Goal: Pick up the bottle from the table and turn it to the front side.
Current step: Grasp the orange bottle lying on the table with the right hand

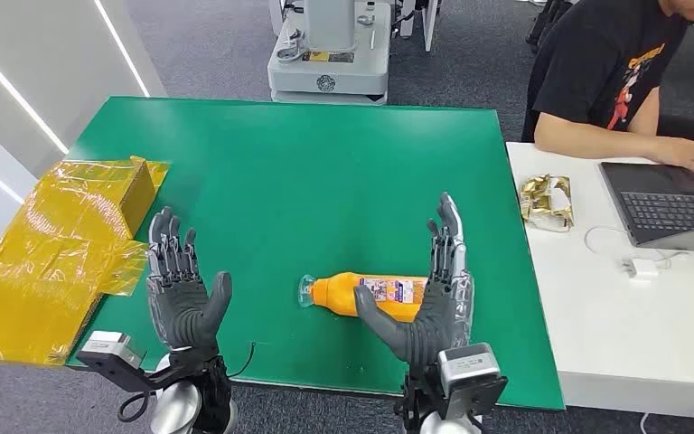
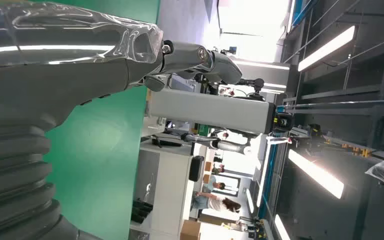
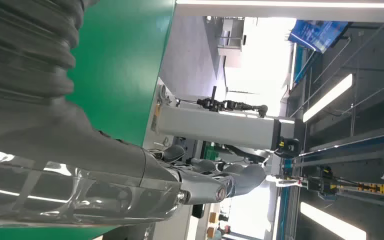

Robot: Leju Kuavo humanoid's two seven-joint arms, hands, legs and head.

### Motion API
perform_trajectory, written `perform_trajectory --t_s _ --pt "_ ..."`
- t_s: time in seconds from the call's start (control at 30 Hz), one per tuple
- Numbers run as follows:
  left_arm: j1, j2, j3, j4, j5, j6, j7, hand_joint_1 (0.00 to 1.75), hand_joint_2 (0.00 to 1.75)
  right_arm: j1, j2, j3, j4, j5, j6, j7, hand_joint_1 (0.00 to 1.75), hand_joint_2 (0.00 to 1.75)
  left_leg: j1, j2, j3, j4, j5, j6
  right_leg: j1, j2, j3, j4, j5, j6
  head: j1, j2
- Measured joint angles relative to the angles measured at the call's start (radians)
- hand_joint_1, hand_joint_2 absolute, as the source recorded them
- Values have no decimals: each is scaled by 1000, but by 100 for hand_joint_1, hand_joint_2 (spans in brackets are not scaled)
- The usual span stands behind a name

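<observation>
An orange bottle (image 1: 370,296) with a clear cap and a printed label lies on its side on the green table (image 1: 307,172), near the front edge, cap pointing left. My right hand (image 1: 434,298) is raised upright high above the table, fingers straight and spread, thumb in front of the bottle's body; I cannot tell whether it touches. My left hand (image 1: 176,289) is raised at the table's front left, fingers apart, holding nothing, well clear of the bottle. The left hand (image 2: 55,75) and the right hand (image 3: 55,165) appear large and close in the wrist views.
Crumpled yellow plastic film (image 1: 54,253) hangs over the table's left edge. A white table (image 1: 596,307) on the right carries a laptop (image 1: 678,203), a gold wrapper (image 1: 547,201) and a cable. A person (image 1: 623,81) sits there typing. A grey machine (image 1: 330,54) stands behind the green table.
</observation>
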Motion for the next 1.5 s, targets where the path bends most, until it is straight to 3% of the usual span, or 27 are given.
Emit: perform_trajectory --t_s 0.43,0.53,0.67,0.9,1.07,1.5 --pt "0 0 0 5 4 -4 -1 0 175 6 0 -8 -2 30 10 6 0 175 0 0 0 0 0 0 0 0 0 0 0 0 0 0" --pt "-2 0 0 9 2 -18 -1 0 175 6 -5 -9 -14 214 37 46 0 175 0 0 0 0 0 0 0 0 0 0 0 0 0 0" --pt "-13 -1 0 20 -1 -35 -1 0 175 -6 -26 -15 -50 528 168 138 0 175 0 0 0 0 0 0 0 0 0 0 0 0 0 0" --pt "-18 -1 5 27 -2 -49 -7 0 175 -96 -115 -31 -6 779 395 310 0 175 0 0 0 0 1 1 0 0 1 0 1 1 0 0" --pt "-17 -1 10 27 0 -68 -8 0 175 -157 -168 -29 88 825 474 359 0 175 0 -1 0 1 1 1 0 -1 1 0 1 1 0 0" --pt "-17 4 11 30 11 -94 -10 0 175 -261 -264 -22 313 850 549 427 0 175 0 -1 0 1 1 1 0 -1 1 0 1 1 0 0"
